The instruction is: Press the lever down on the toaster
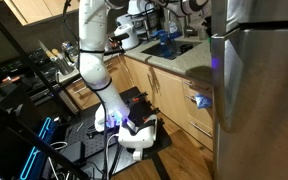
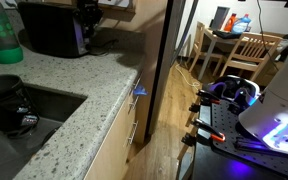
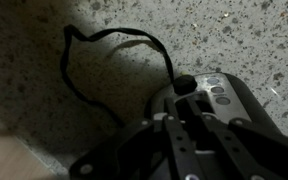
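Toaster (image 3: 224, 100) first: where does it sit?

— On the surface (image 3: 44, 40), low and to the right in the wrist view, right under the tool (image 3: 189, 140). Only its top corner shows.

And the tool, open or closed?

— Nearly closed; whether it is moving either way, I cannot tell. Its dark fingers merge with the shadowed shell below, so the small gap is hard to see.

What is the target?

— The lever (image 3: 184, 85), which I can't make out here; the small black rounded knob at the edge of the shell is a dial, just beside a silvery panel (image 3: 216, 95) with little round buttons (image 3: 221, 99).

How should the press go?

— Centre a fingertip on the lever's top and push straight down along its travel, I'd judge, with no sideways load. If the lever is smooth plastic, a slick top could let an off-centre contact slide away. Keep pressing until it catches at the bottom.

Any trouble from the rest?

— The surface looks like polished stone, pale with dark flecks, hard and flat, so a light toaster could skate or tip if the push leans. The shell curves, dark at the sides, and offers no flat spot to brace on.

And the cord (image 3: 114, 45)?

— Thin, black and limp, looping loosely across the stone to the left. It runs right up to the black knob, so a vertical approach should stay clear of it.
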You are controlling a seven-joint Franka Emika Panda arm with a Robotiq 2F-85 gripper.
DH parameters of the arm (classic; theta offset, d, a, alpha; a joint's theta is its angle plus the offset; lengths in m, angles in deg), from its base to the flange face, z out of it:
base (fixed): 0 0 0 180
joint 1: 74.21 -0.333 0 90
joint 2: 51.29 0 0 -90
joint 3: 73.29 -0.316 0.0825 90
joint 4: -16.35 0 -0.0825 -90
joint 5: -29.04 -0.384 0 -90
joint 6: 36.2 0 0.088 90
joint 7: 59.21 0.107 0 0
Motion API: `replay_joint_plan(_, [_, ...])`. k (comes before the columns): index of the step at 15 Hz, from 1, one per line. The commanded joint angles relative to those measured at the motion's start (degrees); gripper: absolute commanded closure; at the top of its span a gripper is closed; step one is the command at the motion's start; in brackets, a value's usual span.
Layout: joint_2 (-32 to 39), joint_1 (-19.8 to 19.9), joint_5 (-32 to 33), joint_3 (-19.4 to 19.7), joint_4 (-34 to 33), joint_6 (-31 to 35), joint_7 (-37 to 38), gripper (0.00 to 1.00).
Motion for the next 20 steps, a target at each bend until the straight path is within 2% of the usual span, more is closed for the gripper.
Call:
replay_joint_plan(1, [-3.02,-0.47,-0.72,0.10,2.46,0.31,-1.20,0.67])
replay_joint_plan(2, [-3.40,-0.46,-0.78,0.04,2.70,0.33,-1.26,0.65])
replay_joint_plan(3, [-4.42,-0.29,-0.83,0.02,4.05,0.90,-1.53,0.70])
replay_joint_plan(5, [-5.42,-0.27,-0.88,-0.07,4.96,1.13,-1.63,0.73])
replay_joint_plan(7, [-6.20,-0.45,-0.84,-0.25,5.33,0.89,-1.53,0.83])
replay_joint_plan(8, [-6.65,-0.51,-0.80,-0.35,5.74,0.94,-1.56,0.99])
replay_joint_plan(20, [-11.10,-1.19,-0.73,-1.20,10.21,0.47,-1.80,1.00])
